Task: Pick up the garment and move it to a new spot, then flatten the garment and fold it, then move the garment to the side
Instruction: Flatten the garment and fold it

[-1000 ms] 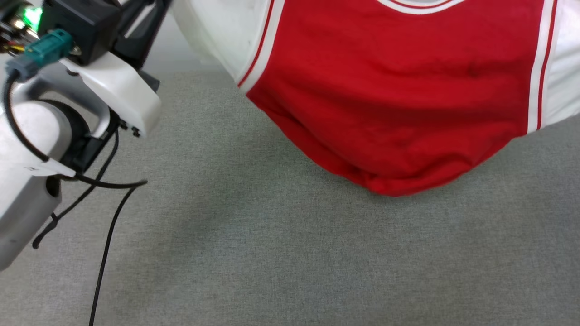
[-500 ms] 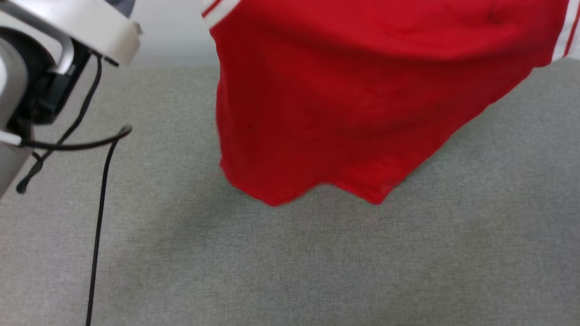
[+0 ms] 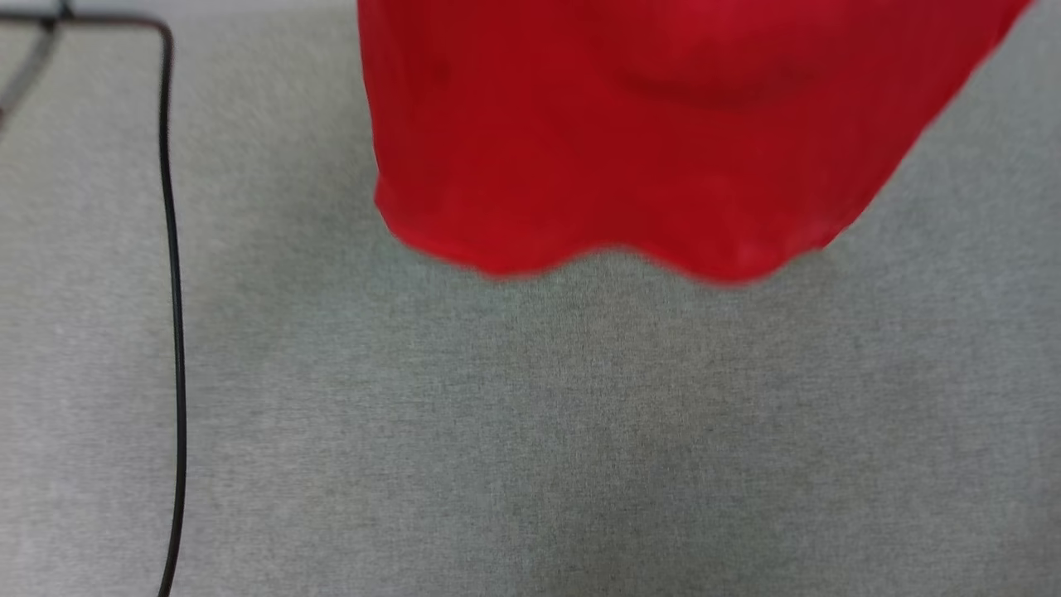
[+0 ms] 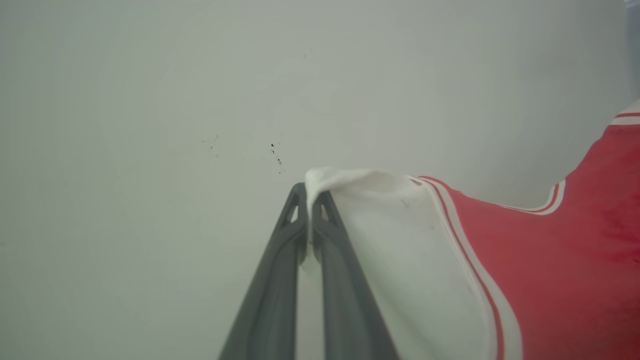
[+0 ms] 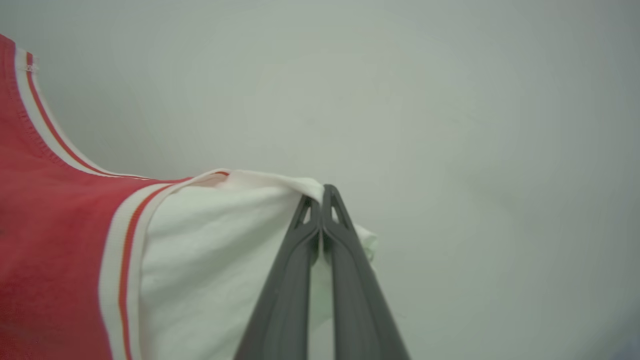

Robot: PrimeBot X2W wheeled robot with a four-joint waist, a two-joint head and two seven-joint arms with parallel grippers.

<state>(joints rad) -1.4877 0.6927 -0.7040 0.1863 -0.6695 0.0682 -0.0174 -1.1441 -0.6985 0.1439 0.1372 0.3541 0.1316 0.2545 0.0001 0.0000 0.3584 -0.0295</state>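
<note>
one red jersey-style t-shirt (image 3: 630, 133) with white short sleeves and red-and-white striped trim hangs at twelve o'clock in the head view. its wavy hem is blurred over the grey woven surface (image 3: 580, 431). two grippers hold it: the left gripper (image 4: 308, 192) is clamped on one white sleeve edge and the right gripper (image 5: 320, 192) on the other. one thin black cable (image 3: 174, 332) runs down at nine o'clock.

Fingers (image 4: 272, 290) of the left gripper (image 4: 308, 195) and right gripper (image 5: 321, 196) are shaped long, dark grey, with triangular tip cut-outs; a black cable (image 3: 176, 332) is seen.
</note>
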